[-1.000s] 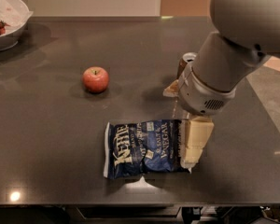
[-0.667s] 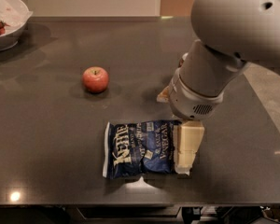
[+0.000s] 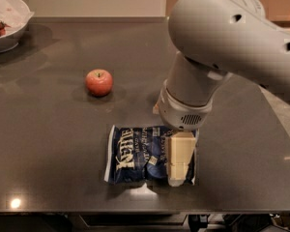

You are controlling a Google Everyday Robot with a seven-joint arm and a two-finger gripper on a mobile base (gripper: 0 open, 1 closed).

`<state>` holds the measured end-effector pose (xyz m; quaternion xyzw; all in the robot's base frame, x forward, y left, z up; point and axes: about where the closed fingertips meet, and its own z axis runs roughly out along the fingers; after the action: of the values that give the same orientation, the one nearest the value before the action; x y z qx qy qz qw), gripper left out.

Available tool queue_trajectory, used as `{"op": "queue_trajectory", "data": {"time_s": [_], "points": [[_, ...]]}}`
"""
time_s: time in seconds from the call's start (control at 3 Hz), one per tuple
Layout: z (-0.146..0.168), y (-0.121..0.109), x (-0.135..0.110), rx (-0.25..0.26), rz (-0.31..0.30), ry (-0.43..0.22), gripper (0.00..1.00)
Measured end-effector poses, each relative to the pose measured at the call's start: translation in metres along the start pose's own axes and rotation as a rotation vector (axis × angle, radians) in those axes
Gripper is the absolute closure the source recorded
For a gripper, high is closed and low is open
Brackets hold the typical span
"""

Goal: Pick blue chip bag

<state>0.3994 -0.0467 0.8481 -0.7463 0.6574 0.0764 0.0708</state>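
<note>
Cream gripper [image 3: 180,159] low over blue chip bag [image 3: 135,154], at end away from white lettering; whether open or closed on it, cannot tell. Moment ago gripper sat nearer bag's outer edge; now shifted inward, arm swung over it. Bag flat on dark table [image 3: 48,144], not lifted. Grasp looks imminent, lift yet to come. Apple [image 3: 99,82] well apart; white bowl [image 3: 9,21] at far corner.

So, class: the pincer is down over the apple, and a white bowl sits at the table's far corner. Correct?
No. The camera view shows the pincer down over the blue chip bag; the apple sits apart. The bowl part holds.
</note>
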Motion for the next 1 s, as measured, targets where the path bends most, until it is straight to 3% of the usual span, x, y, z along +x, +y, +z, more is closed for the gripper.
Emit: {"op": "queue_trajectory", "data": {"time_s": [0.33, 1.0], "points": [[0.0078, 0.0032, -0.0048, -0.013, 0.002, 0.017, 0.14], [0.0101, 0.0055, -0.0070, -0.015, 0.011, 0.031, 0.55]]}}
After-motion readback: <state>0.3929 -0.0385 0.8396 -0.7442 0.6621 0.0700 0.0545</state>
